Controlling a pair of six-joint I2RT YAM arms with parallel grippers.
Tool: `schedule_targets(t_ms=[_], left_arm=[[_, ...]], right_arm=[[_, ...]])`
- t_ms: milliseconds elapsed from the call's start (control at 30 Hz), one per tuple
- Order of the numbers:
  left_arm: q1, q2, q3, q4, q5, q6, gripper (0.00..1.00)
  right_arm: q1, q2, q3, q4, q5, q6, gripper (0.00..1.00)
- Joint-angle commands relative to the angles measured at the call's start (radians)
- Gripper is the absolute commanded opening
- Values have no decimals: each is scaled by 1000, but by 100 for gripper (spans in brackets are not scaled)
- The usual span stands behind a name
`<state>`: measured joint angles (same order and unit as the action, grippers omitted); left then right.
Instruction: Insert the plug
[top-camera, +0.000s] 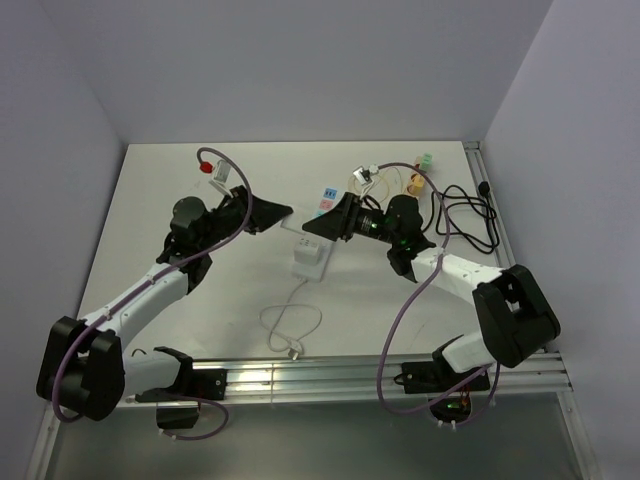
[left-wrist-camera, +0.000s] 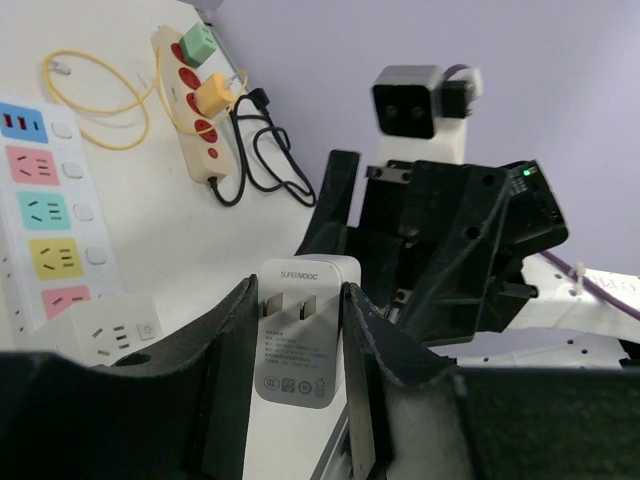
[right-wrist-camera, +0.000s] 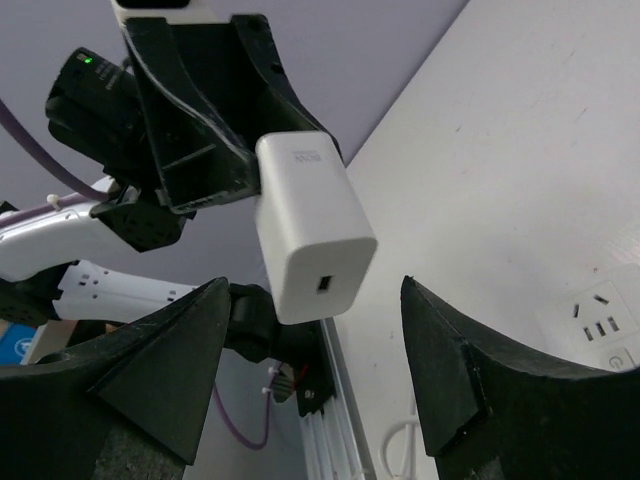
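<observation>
"SUPERVOOC" printed in grey near the top of the white charger (left-wrist-camera: 297, 365) face, small grey print and round certification marks noted lower on the same face but unreadable, tiny logo in right wrist view too blurred.

This is a robotics lab test cell: a bare white table (top-camera: 200, 250) boxed in by plain pale walls (top-camera: 300, 70). 2 robot arms (top-camera: 140, 300) are bolted to an aluminium rail (top-camera: 330, 378) along its near edge, and power strips (left-wrist-camera: 45, 215) lie on the top.
</observation>
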<state>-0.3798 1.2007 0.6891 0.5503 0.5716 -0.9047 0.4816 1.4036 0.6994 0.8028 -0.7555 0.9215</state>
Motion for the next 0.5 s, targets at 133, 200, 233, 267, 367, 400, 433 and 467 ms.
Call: schedule_targets(t_ms=[133, 200, 233, 267, 367, 400, 433, 467], left_arm=[[1, -1, 9, 134, 27, -49, 0], [1, 2, 9, 135, 36, -54, 0], [1, 0, 4, 138, 36, -56, 0], [1, -3, 3, 138, 34, -56, 0], [1, -15, -7, 131, 27, -53, 0], [1, -15, -8, 129, 28, -53, 0], [1, -15, -11, 132, 28, -56, 0], [1, -15, -14, 138, 28, -57, 0]], right_arm=[[41, 37, 41, 105, -12, 62, 74], [45, 37, 38, 116, -5, 68, 74], [45, 35, 40, 121, -4, 68, 74], [45, 35, 40, 124, -5, 68, 74], [45, 32, 48, 130, -4, 71, 74], [45, 34, 54, 124, -7, 68, 73], [45, 35, 58, 128, -10, 69, 73], [45, 34, 61, 130, -8, 74, 71]])
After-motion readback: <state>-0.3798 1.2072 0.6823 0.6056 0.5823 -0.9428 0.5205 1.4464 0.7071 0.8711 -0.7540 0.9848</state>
